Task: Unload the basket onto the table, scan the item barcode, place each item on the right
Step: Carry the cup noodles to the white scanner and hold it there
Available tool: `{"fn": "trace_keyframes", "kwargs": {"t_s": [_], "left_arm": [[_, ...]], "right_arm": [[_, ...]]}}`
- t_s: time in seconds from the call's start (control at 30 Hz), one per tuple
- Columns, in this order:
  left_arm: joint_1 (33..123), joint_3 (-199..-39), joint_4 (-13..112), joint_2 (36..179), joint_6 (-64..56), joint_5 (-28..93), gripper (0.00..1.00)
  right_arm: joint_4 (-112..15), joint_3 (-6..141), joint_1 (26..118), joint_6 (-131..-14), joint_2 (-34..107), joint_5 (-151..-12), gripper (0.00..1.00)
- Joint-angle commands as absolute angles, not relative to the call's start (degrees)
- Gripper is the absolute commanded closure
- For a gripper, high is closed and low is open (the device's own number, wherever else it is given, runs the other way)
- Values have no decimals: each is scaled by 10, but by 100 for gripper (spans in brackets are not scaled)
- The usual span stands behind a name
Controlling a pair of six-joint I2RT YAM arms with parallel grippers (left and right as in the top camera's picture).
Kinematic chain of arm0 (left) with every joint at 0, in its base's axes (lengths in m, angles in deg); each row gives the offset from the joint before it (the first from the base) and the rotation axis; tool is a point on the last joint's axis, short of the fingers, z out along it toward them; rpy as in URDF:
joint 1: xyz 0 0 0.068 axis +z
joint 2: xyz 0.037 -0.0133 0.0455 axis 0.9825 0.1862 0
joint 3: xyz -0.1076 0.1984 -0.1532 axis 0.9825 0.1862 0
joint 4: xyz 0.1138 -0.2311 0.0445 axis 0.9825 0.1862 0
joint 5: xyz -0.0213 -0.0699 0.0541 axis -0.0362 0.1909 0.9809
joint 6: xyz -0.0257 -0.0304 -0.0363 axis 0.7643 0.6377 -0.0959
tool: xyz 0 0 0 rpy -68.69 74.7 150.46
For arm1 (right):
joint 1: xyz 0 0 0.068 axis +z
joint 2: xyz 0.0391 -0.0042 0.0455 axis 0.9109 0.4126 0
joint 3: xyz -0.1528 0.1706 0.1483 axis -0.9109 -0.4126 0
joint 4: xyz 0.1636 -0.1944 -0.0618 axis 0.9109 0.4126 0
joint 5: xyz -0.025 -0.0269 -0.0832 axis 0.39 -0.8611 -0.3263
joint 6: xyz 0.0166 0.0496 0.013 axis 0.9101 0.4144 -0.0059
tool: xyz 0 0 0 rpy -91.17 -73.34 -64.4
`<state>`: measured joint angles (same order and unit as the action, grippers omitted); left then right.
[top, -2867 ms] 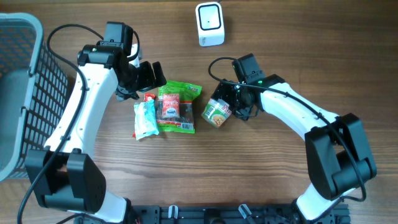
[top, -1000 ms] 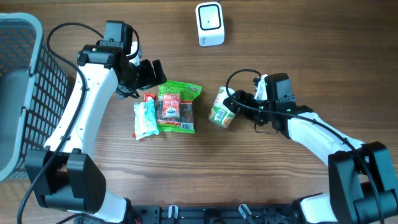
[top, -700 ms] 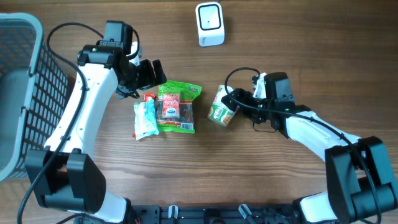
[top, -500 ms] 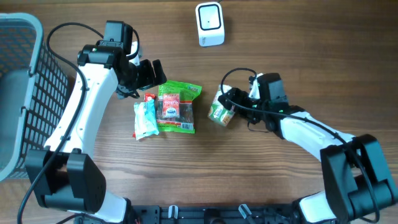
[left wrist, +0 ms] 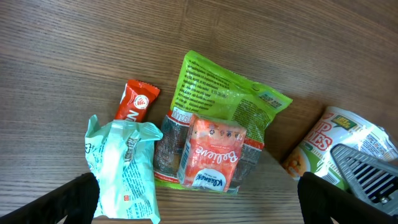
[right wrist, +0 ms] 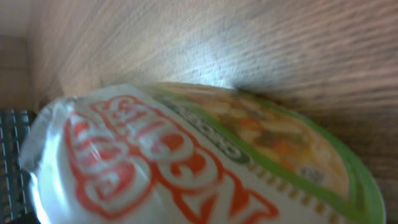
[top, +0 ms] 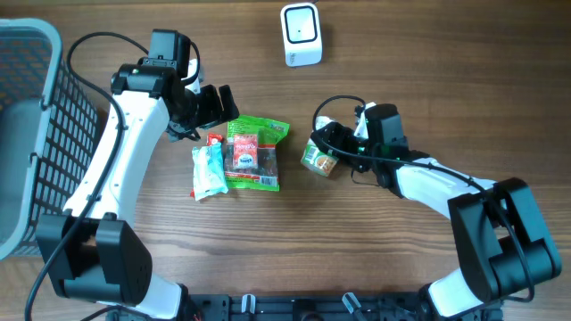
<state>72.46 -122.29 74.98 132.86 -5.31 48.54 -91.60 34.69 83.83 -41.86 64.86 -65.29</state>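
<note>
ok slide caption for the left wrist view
Left wrist view: green snack bag with an orange packet on it, mint wrapper and red bar beside, noodle cup at right

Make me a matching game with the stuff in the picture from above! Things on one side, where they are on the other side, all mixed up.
Things:
1. white scanner
2. grey basket
3. noodle cup
4. mint-green packet

Places:
A. far left of the overhead view
B. just left of the green snack bag
C. top middle, standing alone
D. just right of the green snack bag

Pairs: 1-C, 2-A, 3-D, 4-B
</note>
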Motion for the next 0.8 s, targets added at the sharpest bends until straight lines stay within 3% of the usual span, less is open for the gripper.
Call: {"fn": "trace_keyframes", "kwargs": {"t_s": [0.0, 0.07, 0.23, 0.43, 0.5, 0.77], "left_arm": [[722, -1225, 743, 1328, -54, 483, 0], [722, -1225, 741, 1328, -54, 483, 0], [722, -1225, 741, 1328, -54, 483, 0], [723, -1225, 740, 1328, -55, 489, 0], [726, -1226, 737, 1328, -56, 556, 0], [882, -1227, 727, 1325, -56, 584, 0]], "right_arm": [[-931, 346, 835, -431, 656, -652, 18], [-934, 346, 835, -436, 656, -642, 23], [-939, 346, 835, -518, 574, -579, 25], [-938, 356, 776, -508, 451, -297, 27], [-939, 362, 743, -485, 442, -238, 28], [-927, 365, 729, -471, 442, -239, 32]]}}
